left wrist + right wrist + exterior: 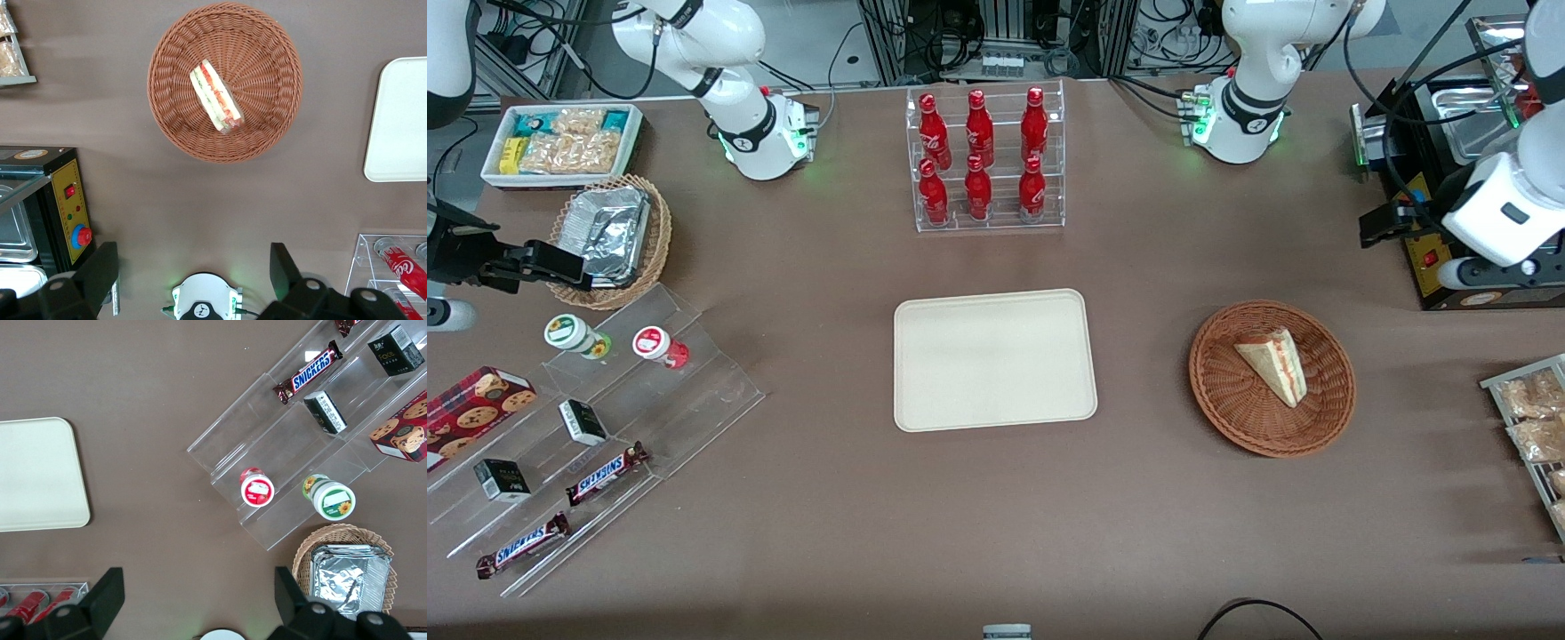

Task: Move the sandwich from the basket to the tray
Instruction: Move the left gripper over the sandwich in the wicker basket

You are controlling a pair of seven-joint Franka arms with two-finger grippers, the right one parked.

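Your gripper hangs wide open, high above the table and holding nothing. The sandwich lies on its side in the basket, so the tray waits bare
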